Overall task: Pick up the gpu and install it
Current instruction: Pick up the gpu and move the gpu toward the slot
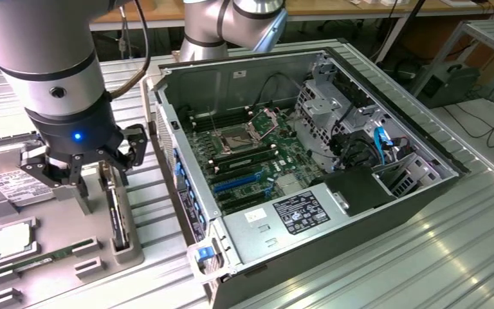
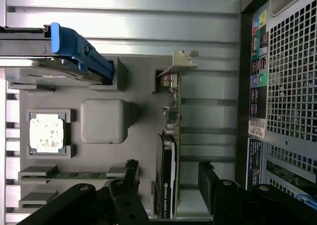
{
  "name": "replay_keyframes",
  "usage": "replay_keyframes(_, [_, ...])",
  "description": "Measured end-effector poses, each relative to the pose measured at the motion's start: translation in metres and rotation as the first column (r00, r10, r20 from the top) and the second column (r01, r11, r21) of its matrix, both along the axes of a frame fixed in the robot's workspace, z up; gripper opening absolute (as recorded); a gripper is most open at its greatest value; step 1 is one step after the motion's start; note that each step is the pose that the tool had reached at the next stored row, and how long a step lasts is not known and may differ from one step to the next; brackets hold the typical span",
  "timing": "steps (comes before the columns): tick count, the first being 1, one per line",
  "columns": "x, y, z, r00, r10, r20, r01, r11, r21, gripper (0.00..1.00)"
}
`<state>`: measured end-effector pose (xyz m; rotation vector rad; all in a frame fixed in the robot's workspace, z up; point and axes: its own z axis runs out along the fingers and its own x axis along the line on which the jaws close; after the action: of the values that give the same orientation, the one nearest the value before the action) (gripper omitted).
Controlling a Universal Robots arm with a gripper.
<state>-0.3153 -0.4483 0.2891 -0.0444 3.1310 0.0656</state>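
Grey parts tray [image 1: 58,277] right under the pincer [image 1: 100,193], sitting on the slatted metal table [image 1: 419,257]. Just off the pincer toward the exterior view's left, there's a hard drive [image 1: 11,183] with a white label. Further from the pincer on that side, a square processor chip [image 1: 13,239], then a green memory stick [image 1: 45,257]. On the pincer's other side, the open computer case [image 1: 410,112], motherboard [image 1: 256,161] exposed, labelled power supply [image 1: 294,215] beyond it.
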Motion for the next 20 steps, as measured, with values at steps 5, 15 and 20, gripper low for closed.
replay_keyframes(5, [0.000, -0.0026, -0.0066, 1.0000, 0.000, 0.0001, 0.000, 1.0000, 0.0000, 0.60])
replay_keyframes(15, [0.000, -0.0027, -0.0195, 1.0000, -0.001, 0.0001, 0.001, 1.0000, 0.0000, 0.60])
replay_keyframes(20, [0.000, -0.0027, -0.0256, 1.0000, -0.002, 0.0000, 0.002, 1.0000, -0.0001, 0.60])
